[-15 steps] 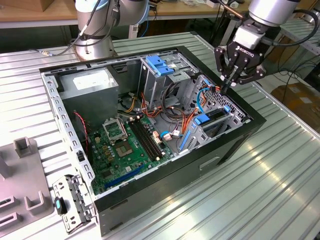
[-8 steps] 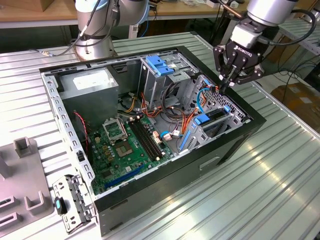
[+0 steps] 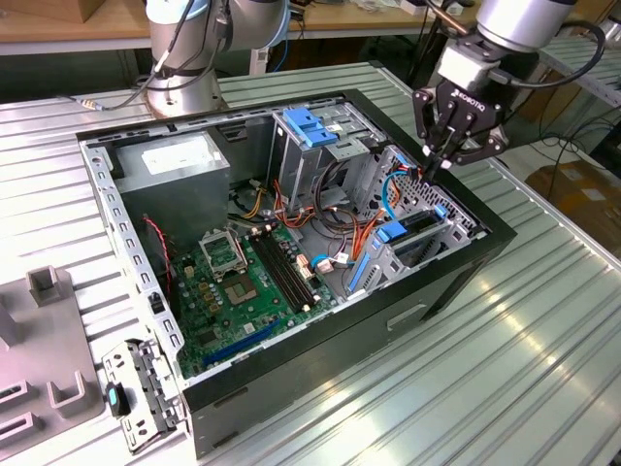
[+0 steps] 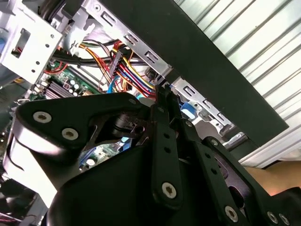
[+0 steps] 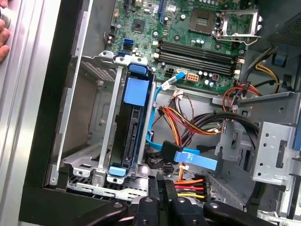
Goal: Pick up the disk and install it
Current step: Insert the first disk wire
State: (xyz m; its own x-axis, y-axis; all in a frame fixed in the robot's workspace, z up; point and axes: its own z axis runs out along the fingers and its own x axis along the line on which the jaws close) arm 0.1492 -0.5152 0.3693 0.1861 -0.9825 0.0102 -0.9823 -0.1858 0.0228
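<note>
Hovering just above the cage (image 5: 89,99), gripper (image 3: 434,167) closed on a power cable connector. Disk (image 5: 133,129) on edge, slotted inside the cage. Likely seating: press squarely downward, keeping off cables (image 5: 188,125) beside the cage.

Table (image 3: 543,369): ribbed silver metal slats, laid parallel across the whole work surface; strong light glares white off the slats on the exterior view's right, duller grey on the exterior view's left; rear of scene: a wooden bench (image 3: 58,34), light brown top, running across behind the table; beyond the table's edge on the exterior view's right: a brown cardboard box (image 3: 582,184), set lower than the tabletop.
</note>
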